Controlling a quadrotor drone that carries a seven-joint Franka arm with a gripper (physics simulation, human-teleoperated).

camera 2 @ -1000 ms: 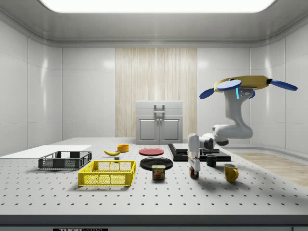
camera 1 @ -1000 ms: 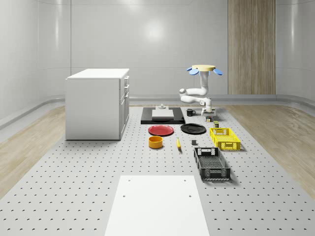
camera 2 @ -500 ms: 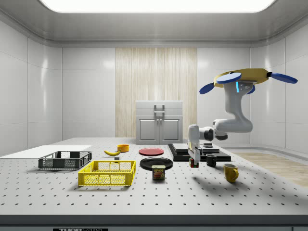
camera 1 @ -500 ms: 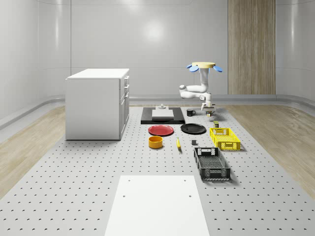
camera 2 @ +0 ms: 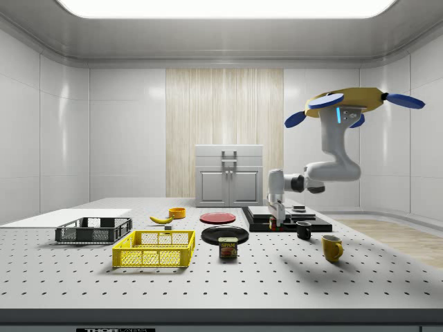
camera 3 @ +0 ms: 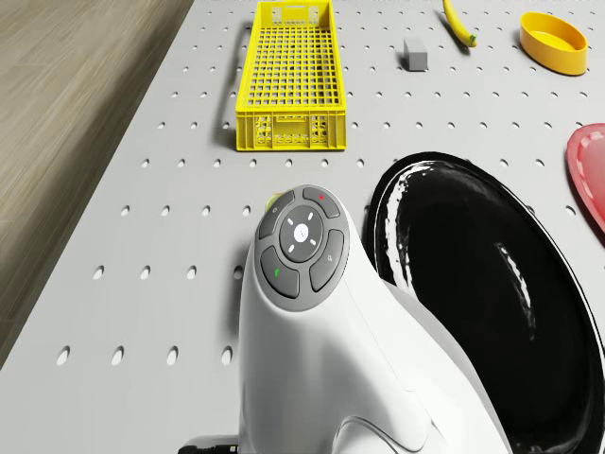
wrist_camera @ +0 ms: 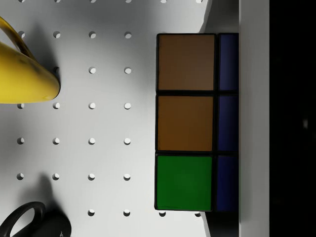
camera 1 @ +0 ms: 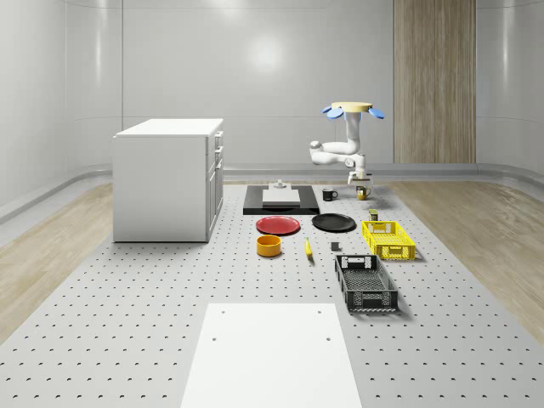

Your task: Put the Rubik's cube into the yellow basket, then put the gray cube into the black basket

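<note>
The drone (camera 2: pixel 354 104) is seen hovering high over the far end of the table (camera 1: pixel 127 323), near the two mugs, with the arm bent down beneath it. The gripper (camera 2: pixel 274 223) is hung clear above the tabletop in the side view, and the Rubik's cube (wrist_camera: pixel 185 122) is held clamped in it; in the wrist view the cube's brown and green squares are pressed right against one finger (wrist_camera: pixel 254 118), with the table well below.

The relation that matters now is cube to yellow basket (camera 2: pixel 155 249). In the side view the basket is set well apart from the gripper, toward that view's left, beyond the small can (camera 2: pixel 228 247) and the black plate (camera 2: pixel 225 234). In the whole-scene view it is found nearer the camera than the gripper (camera 1: pixel 361 192). Its long axis is laid along the table's length, as the drone view makes plain (camera 3: pixel 286 76).

The carry, it is judged, is only begun. The gray cube (camera 3: pixel 416 53) is left lying beside the yellow basket, and the black basket (camera 1: pixel 365 283) is waiting further on.
</note>
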